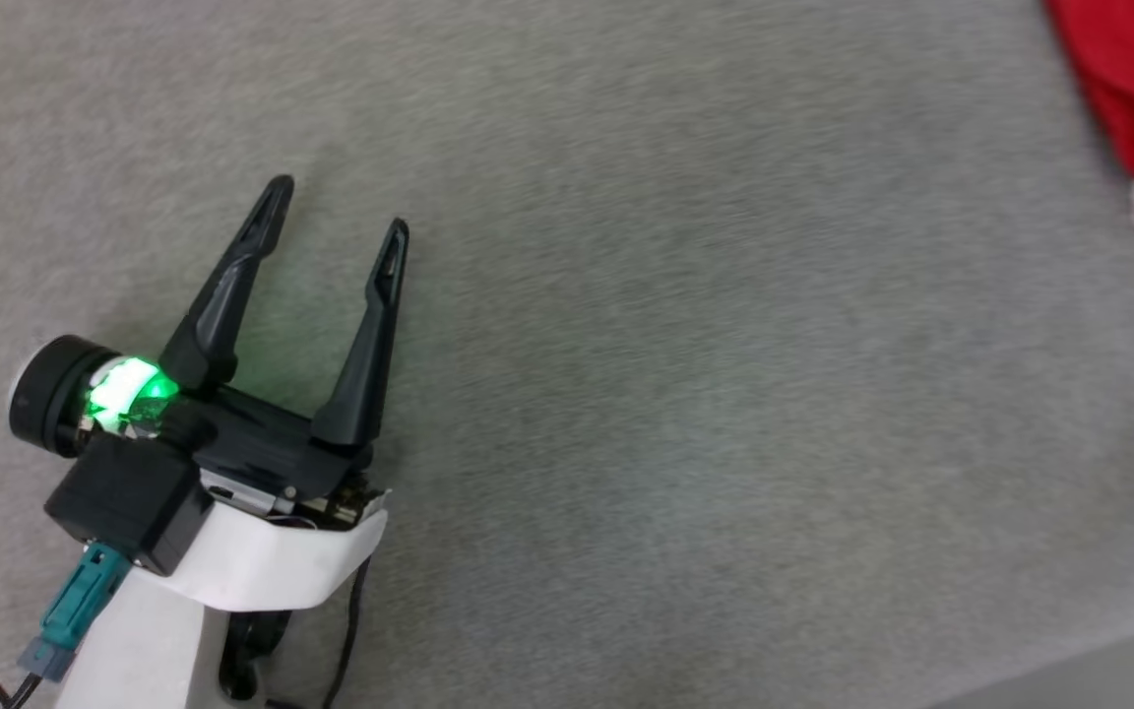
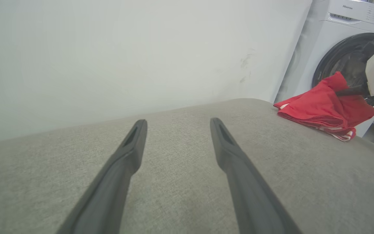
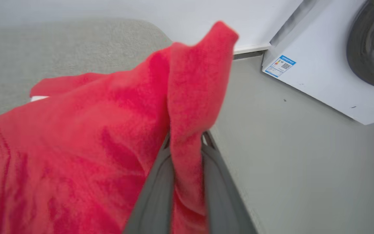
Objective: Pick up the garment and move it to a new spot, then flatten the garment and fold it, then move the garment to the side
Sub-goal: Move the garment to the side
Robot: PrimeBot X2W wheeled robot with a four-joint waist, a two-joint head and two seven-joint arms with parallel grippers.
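The garment [image 1: 1133,89], a red T-shirt with a bit of striped trim, shows at the head view's top right corner, partly cut off by the frame. In the left wrist view the garment [image 2: 320,107] is bunched at the far right edge of the grey cushion, one fold lifted. My right gripper [image 3: 187,139] is shut on a fold of the garment [image 3: 93,136], with red cloth pinched between both fingers. My left gripper [image 1: 336,212] is open and holds nothing, low over the grey fabric surface at the left, far from the garment.
A grey fabric surface [image 1: 675,394] spreads under both arms; its edge runs along the lower right. A white washing machine [image 2: 342,48] with a dark round door stands beyond the cushion's far right end. A pale wall [image 2: 125,48] rises behind, grey floor [image 3: 304,162] beside.
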